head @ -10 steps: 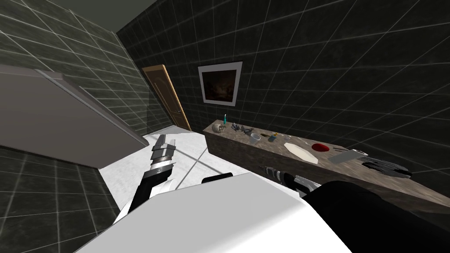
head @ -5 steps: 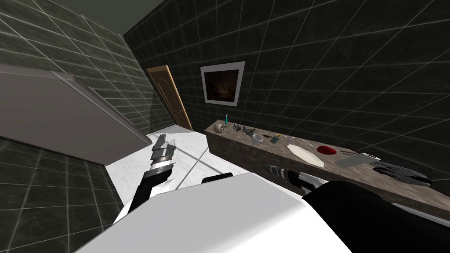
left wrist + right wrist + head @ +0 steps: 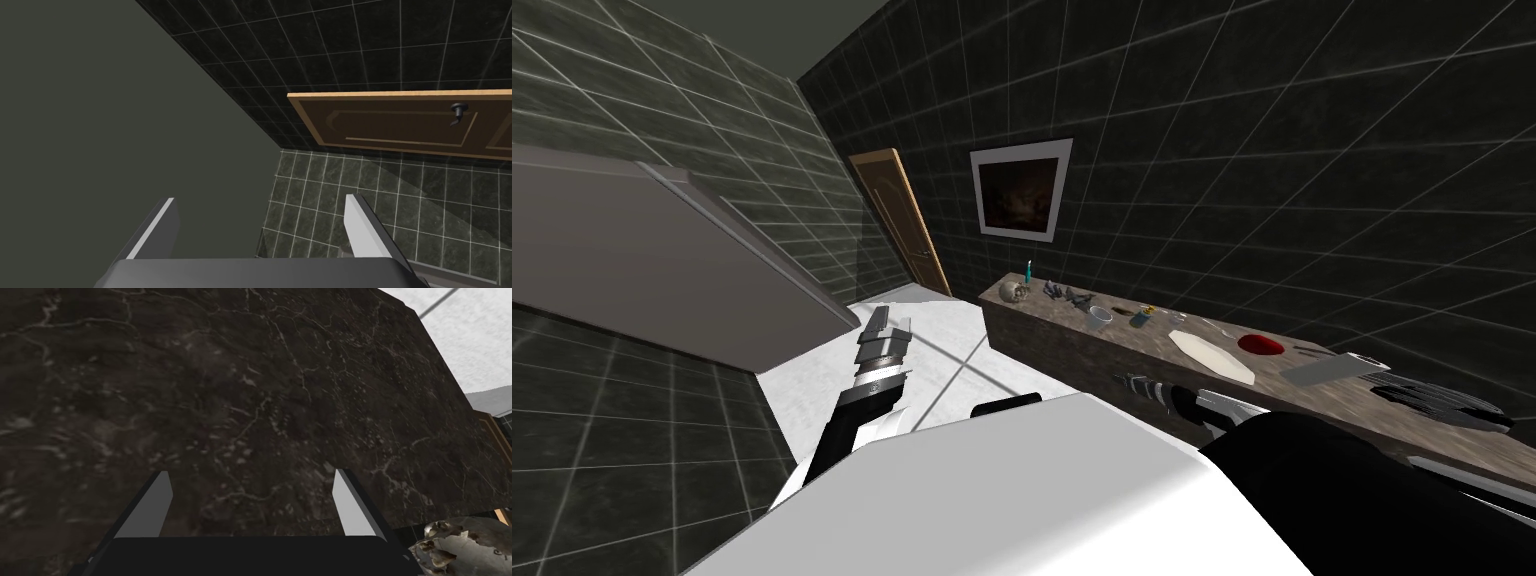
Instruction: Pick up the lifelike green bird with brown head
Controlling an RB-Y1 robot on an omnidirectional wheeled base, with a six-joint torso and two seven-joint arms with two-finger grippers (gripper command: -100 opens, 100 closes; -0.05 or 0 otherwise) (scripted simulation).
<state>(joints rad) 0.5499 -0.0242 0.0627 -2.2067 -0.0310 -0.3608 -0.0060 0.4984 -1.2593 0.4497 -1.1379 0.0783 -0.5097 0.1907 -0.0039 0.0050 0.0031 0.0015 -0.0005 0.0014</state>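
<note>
We record the left pincer (image 3: 260, 200) and right pincer (image 3: 252, 475) both wide and empty, and the bird (image 3: 1140, 317), apparently the small greenish figure on the desk (image 3: 1052, 345) near the cup (image 3: 1098, 318), probably light, rigid, best gripped across its body.

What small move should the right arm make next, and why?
Probably raise the open right gripper above the long dark marbled counter: it sits low, facing the counter's front, while the small green bird figure stands on top near the pale cup.
</note>
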